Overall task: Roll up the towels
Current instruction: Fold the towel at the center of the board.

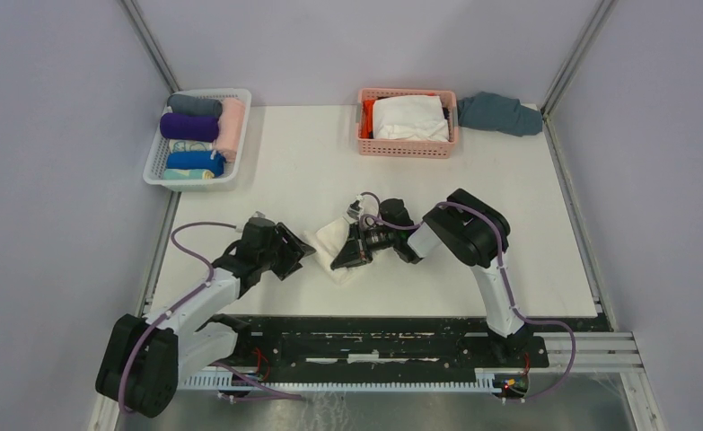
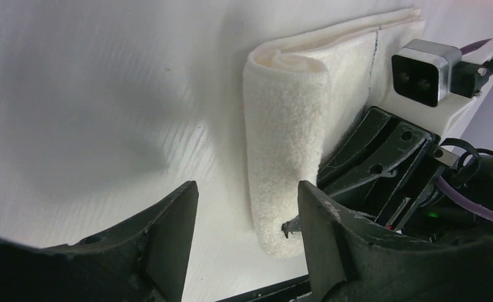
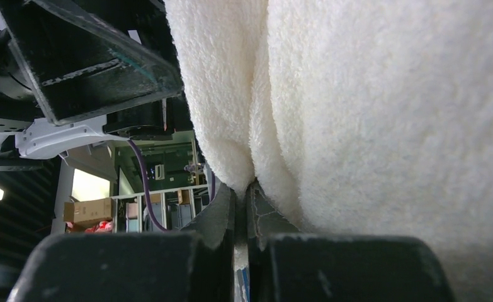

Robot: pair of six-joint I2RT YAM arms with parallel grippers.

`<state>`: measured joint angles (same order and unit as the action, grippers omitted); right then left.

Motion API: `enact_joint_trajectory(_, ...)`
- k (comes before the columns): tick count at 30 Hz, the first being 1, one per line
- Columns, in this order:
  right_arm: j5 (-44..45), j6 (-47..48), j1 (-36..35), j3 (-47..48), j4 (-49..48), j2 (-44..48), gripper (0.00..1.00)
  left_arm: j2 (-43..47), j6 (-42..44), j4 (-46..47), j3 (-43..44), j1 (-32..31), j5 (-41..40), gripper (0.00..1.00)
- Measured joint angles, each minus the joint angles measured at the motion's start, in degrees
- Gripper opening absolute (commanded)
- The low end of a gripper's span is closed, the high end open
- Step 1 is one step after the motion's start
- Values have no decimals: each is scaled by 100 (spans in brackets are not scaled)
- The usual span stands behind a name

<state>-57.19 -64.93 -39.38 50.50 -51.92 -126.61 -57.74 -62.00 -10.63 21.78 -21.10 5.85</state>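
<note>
The right gripper [image 3: 240, 200] is pressed together, pinching a fold of the cream towel [image 3: 369, 107]. The left gripper [image 2: 249, 201] stands spread just beside the towel, which lies mid-table toward the near edge. Rolled towels [image 1: 190, 127] fill the white basket [image 1: 243, 135] at the far left corner.

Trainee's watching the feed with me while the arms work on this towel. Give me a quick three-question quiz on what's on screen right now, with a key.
1. True or false: the right hand is shut on the white towel.
2. Pick one. The left hand is: A) open, holding nothing; B) shut on the towel; C) carrying a purple roll.
3. Short answer: which holds the rolled towels, the white basket or the pink basket?

Key: 1 true. 2 A. 3 the white basket.
</note>
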Motion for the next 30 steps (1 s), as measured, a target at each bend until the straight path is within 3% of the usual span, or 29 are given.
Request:
enact_joint_trajectory(8, 68, 332, 0, 4, 439, 118, 1, -516, 0, 485, -52, 90, 120, 62)
enact_joint_trajectory(19, 476, 1572, -125, 243, 2304, 570, 8, -1497, -2, 1412, 35, 111, 745, 62)
enact_joint_trajectory(30, 1598, 2885, -444, 614, 4424, 1366, 33, -1792, -2, 1532, 166, 70, 782, 55)
